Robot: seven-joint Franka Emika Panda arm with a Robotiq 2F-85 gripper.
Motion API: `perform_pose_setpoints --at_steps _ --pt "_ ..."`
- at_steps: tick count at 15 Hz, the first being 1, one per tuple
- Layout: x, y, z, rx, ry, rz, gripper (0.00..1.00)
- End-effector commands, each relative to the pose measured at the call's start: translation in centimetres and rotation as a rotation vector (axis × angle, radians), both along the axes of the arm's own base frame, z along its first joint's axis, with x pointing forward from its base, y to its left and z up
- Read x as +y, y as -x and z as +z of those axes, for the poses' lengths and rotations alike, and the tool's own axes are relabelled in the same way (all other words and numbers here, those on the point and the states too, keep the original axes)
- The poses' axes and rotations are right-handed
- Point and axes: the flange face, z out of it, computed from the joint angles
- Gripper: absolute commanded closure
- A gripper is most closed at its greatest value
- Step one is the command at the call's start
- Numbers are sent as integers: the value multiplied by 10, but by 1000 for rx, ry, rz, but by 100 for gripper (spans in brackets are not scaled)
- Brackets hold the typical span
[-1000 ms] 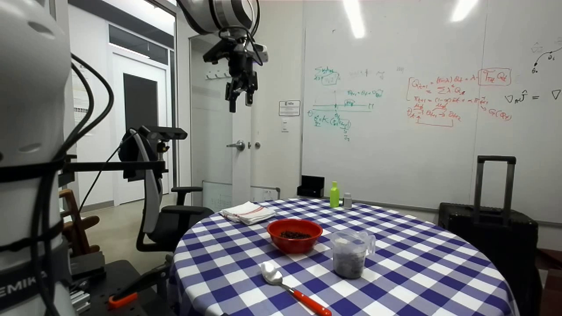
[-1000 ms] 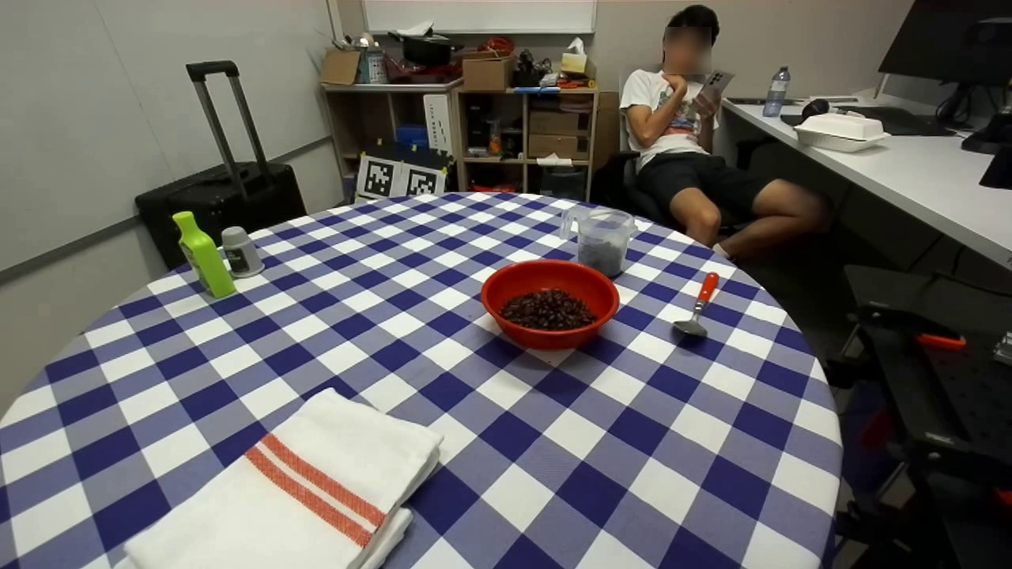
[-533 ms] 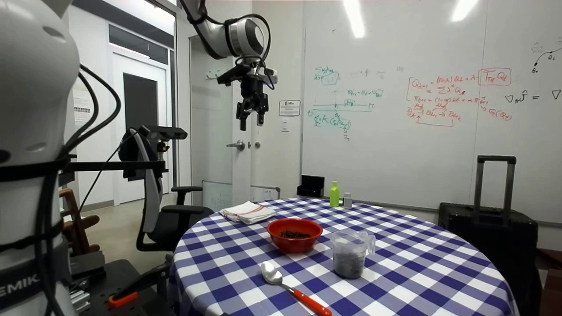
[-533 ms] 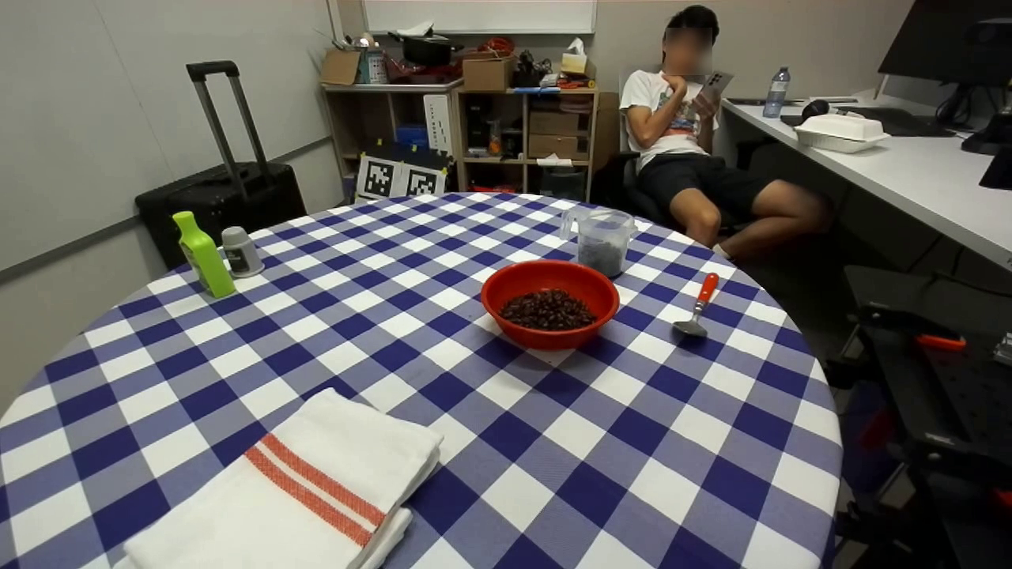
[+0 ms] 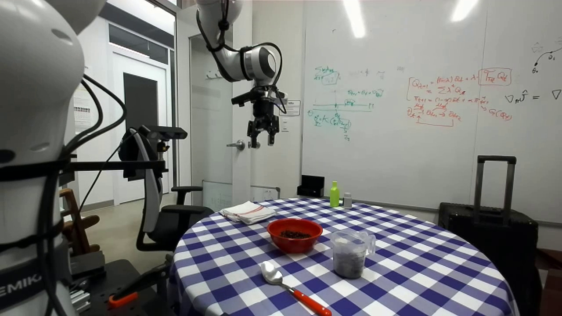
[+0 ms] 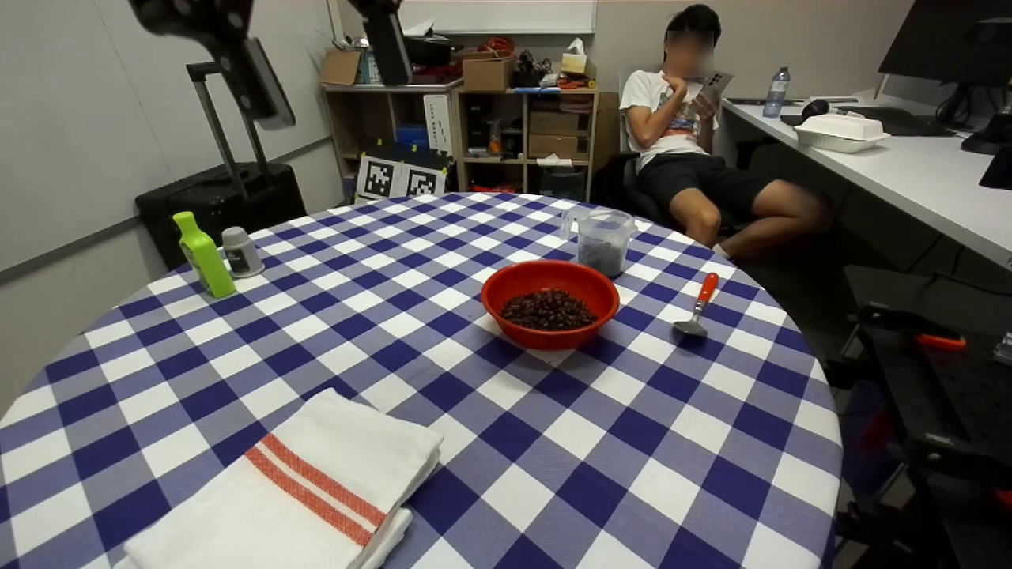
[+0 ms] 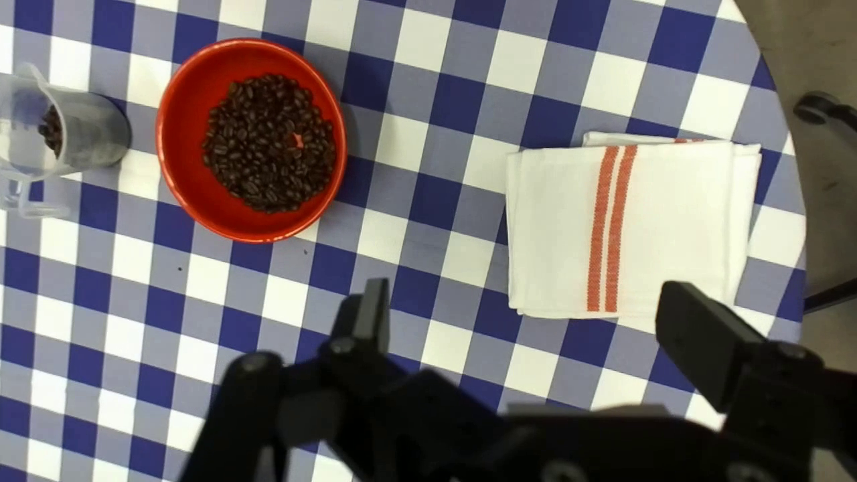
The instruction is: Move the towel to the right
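Towel [image 5: 248, 213], folded flat, lies near the edge of the checked tablecloth [image 5: 421, 263], close to the glossy red bowl [image 5: 294, 246], in an exterior view; the gripper [image 5: 262, 145] hangs well above, its jaws parted. In an exterior view the towel's white weave carries two reddish stripes; a slim green bottle [image 6: 205, 257], a clear jug [image 6: 605, 239] and a red-handled metal spoon [image 6: 703, 299] sit well apart from it. In the wrist view dark beans [image 7: 268, 144] heap in the round bowl, and the gripper hides one corner of the towel.

In an exterior view, we read “EMIKA” on the Panda's base [image 5: 22, 281] at eight o'clock. Toward two, the whiteboard [image 5: 395, 149] shows us “Q”.
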Motion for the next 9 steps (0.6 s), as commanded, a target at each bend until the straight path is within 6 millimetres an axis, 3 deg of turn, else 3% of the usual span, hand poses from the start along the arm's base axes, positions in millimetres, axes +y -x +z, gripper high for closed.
perform_pose_setpoints --at_steps 1,9 --pt "-3 -14 -32 29 -19 12 0" --pt "-5 -37 -111 121 -58 36 0"
